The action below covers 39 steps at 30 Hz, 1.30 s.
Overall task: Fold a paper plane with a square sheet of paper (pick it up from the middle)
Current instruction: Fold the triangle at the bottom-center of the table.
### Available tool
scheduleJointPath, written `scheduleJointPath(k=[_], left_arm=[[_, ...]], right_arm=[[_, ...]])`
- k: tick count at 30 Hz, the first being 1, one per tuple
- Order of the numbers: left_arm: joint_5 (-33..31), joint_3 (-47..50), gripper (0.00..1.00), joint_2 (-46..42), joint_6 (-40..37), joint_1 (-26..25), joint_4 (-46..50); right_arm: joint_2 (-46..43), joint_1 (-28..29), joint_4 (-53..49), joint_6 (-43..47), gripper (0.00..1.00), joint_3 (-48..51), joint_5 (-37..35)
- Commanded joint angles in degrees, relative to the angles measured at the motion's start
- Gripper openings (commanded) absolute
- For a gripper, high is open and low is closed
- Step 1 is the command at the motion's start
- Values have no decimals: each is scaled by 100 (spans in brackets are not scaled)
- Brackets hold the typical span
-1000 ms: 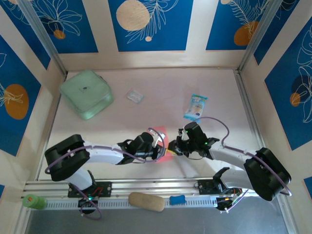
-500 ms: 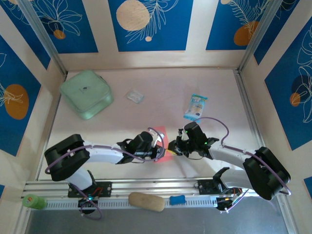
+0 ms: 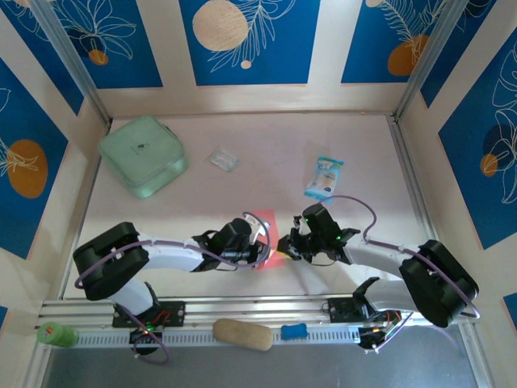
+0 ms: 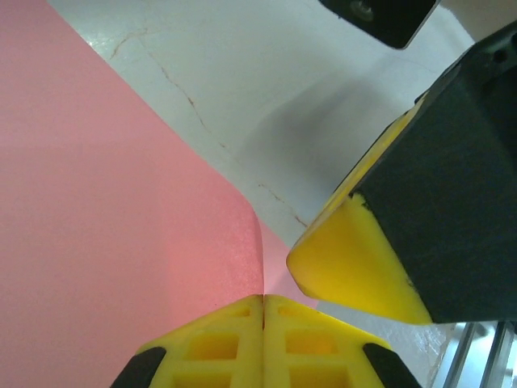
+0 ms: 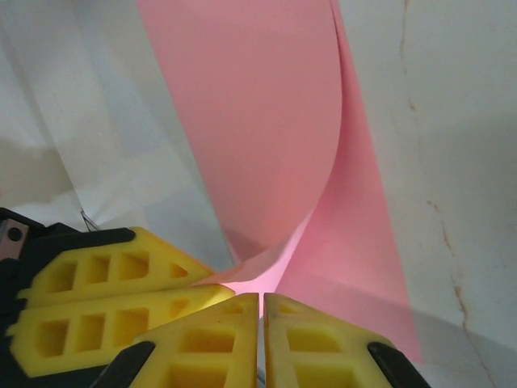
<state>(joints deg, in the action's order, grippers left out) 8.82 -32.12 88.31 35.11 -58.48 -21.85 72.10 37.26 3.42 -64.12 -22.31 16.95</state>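
The square sheet of paper (image 3: 270, 260) is salmon pink and is held up off the white table between my two grippers, near the front centre. It bends over in a soft curl (image 5: 275, 121), not pressed flat. My left gripper (image 4: 263, 299) is shut, and the paper's edge (image 4: 121, 242) runs into the seam of its yellow fingers. My right gripper (image 5: 260, 297) is shut on the lower part of the curl. The two grippers almost touch: the right fingertip (image 4: 355, 271) sits just right of the left jaws. From above, the left gripper (image 3: 260, 245) and the right gripper (image 3: 284, 247) face each other.
A mint-green pouch (image 3: 144, 156) lies at the back left, a small clear wrapper (image 3: 224, 158) at the back centre, and a blue-and-white snack packet (image 3: 325, 177) at the right, behind the right arm. Patterned walls close in the table on three sides. A rail (image 3: 194, 309) runs along the front.
The right gripper has shifted a little to the left, closer to the left gripper. The pink paper behind the left gripper looks about the same as before. Both arms otherwise hold their place.
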Motion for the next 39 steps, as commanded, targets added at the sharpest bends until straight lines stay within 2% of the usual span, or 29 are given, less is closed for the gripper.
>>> scheduleJointPath(k=[1,8,14,18,23,33,39], left_arm=[[100,76,3,-103,11,73,-49],[119,75,11,-101,-75,82,117],[160,53,13,-69,-111,82,198],[182,29,11,-60,-128,91,250],[190,26,0,-77,-148,100,286],[164,56,0,-170,-71,170,173],[208,60,0,-236,-66,192,147]], right_arm=[[158,85,35,-47,10,-227,80],[409,98,73,4,9,-419,93],[441,89,68,12,9,-415,108],[426,80,51,5,9,-415,98],[397,85,19,5,9,-407,82],[246,115,-555,48,9,-380,-282],[430,211,-466,30,7,-421,-285]])
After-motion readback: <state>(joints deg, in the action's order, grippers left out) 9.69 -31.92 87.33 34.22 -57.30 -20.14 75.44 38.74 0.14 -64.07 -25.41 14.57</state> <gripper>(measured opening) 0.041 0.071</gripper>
